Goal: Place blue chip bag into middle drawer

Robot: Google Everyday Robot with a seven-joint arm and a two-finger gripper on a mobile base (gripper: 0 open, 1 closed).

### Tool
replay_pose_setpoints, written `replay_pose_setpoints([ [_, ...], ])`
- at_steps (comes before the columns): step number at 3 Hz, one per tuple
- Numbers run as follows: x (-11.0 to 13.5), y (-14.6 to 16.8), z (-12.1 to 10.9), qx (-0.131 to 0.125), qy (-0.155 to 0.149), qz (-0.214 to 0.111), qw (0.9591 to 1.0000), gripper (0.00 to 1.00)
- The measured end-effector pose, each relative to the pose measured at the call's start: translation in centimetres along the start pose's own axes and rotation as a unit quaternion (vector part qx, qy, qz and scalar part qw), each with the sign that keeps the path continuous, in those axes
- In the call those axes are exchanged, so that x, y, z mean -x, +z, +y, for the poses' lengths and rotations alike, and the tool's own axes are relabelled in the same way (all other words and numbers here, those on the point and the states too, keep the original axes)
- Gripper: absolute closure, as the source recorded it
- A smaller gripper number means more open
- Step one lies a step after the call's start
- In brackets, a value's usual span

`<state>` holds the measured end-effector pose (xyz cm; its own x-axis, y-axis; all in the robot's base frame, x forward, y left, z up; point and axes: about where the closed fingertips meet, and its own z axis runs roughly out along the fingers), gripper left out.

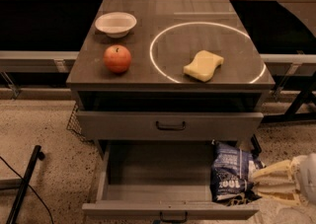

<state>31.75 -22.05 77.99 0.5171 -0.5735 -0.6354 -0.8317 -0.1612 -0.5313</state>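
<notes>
Cream gripper (254, 183), half cut off at right, fingers seemingly pinching blue chip bag (230, 168) over middle drawer (148, 168).

End effector (254, 184) low right, reaching in from the frame edge, cream fingers (270, 171) clamped on the right edge of the blue chip bag (230, 170). Bag upright and crumpled, overlapping the right side wall of the middle drawer (157, 169); can't tell whether it touches. Drawer pulled fully out, floor bare. Upper drawer (170, 125) closed. On the table (197, 16): white bowl (116, 23) rear left, apple (117, 58) just in front of it, yellow sponge (203, 65) inside the white ring (159, 38).
</notes>
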Motion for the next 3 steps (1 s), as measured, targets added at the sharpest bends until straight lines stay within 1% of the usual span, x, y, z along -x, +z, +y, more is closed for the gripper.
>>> replay_pose_setpoints([
  [1, -0.1, 0.7, 0.3, 0.000, 0.002, 0.001, 1.0000, 1.00],
  [2, -0.3, 2.6, 0.3, 0.012, -0.004, -0.021, 0.9997, 1.00],
  [3, -1.4, 7.4, -1.1, 0.029, -0.001, -0.030, 0.9991, 1.00],
])
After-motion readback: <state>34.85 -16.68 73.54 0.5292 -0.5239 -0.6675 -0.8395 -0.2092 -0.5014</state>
